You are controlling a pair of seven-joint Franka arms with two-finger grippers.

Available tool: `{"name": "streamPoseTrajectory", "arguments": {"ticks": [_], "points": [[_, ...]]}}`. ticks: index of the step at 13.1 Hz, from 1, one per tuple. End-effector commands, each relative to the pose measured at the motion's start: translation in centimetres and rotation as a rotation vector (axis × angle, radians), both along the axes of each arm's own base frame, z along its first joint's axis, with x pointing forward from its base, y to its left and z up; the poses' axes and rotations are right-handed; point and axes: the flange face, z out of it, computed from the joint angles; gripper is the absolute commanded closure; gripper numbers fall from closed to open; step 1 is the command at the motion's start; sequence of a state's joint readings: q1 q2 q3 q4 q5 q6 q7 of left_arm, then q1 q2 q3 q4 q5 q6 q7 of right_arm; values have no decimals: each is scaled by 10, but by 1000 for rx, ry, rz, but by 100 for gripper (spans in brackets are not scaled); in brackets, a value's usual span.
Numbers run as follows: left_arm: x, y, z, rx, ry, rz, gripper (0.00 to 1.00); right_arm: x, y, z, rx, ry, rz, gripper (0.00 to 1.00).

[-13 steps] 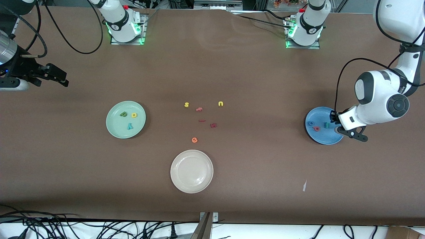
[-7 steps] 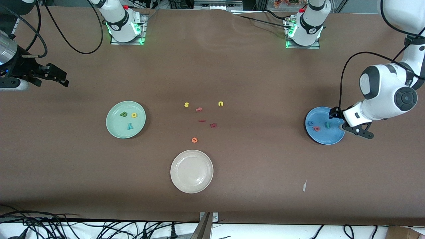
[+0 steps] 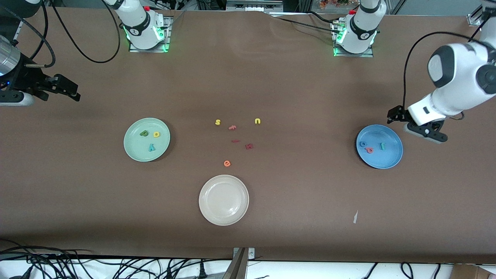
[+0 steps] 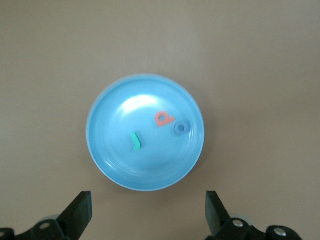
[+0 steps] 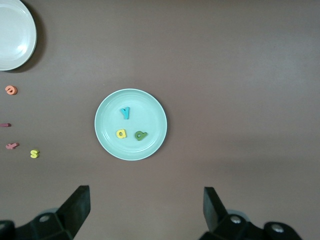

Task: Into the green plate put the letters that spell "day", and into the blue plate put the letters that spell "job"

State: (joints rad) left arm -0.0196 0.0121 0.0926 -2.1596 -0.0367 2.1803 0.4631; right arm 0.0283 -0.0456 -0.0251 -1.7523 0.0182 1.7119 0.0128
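3 letters lie in the blue plate (image 3: pixel 379 161) near the table's edge at my left arm's end: the teal j (image 3: pixel 382 146), the blue o (image 3: pixel 362 144) and the salmon b (image 3: pixel 369 150), the o and b touching, the j apart from them. My left gripper (image 3: pixel 416 124) hangs just off that plate's rim, over bare table, fingers (image 4: pixel 80 212) spread wide and holding nothing. 3 more letters lie in the green plate (image 3: pixel 133 151) toward my right arm's end: the dark green d (image 3: pixel 144 133), the yellow a (image 3: pixel 156 134) and the teal y (image 3: pixel 151 147). My right gripper (image 3: pixel 71 92) waits over the table's edge at that end, fingers (image 5: pixel 77 205) wide apart and empty. Loose on the table's middle are a yellow s (image 3: pixel 217 122), a yellow u (image 3: pixel 257 121), a salmon f (image 3: pixel 232 127), 2 dark red pieces (image 3: pixel 249 146) I cannot read, and an orange e (image 3: pixel 227 163). The cream-white plate (image 3: pixel 224 200) sits nearer the front camera than the e.
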Motion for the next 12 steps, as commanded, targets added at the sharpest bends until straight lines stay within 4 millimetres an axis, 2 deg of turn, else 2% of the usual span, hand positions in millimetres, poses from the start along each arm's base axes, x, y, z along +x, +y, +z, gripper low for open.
{"name": "streamPoseTrajectory", "arguments": {"ticks": [1, 3, 4, 6, 7, 8, 9, 12], "points": [[-17, -29, 102, 19, -98, -70, 0, 1, -1, 5, -12, 3, 16, 0], [-17, -31, 174, 20, -75, -76, 0, 1, -1, 5, -12, 3, 16, 0], [-21, -30, 204, 19, -57, -74, 0, 1, -1, 5, -12, 3, 17, 0], [-28, -33, 247, 20, -49, -81, 0, 1, -1, 5, -12, 3, 16, 0], [-31, -35, 259, 20, -43, -83, 0, 1, -1, 5, -12, 3, 17, 0], [-33, -41, 263, 19, -33, -65, 0, 1, -1, 6, -12, 2, 17, 0], [-31, -51, 261, 18, -26, -7, 0, 1, -1, 5, -12, 3, 16, 0], [-34, -63, 267, 4, -3, 257, 0, 1, 0, 5, -12, 3, 18, 0]]}}
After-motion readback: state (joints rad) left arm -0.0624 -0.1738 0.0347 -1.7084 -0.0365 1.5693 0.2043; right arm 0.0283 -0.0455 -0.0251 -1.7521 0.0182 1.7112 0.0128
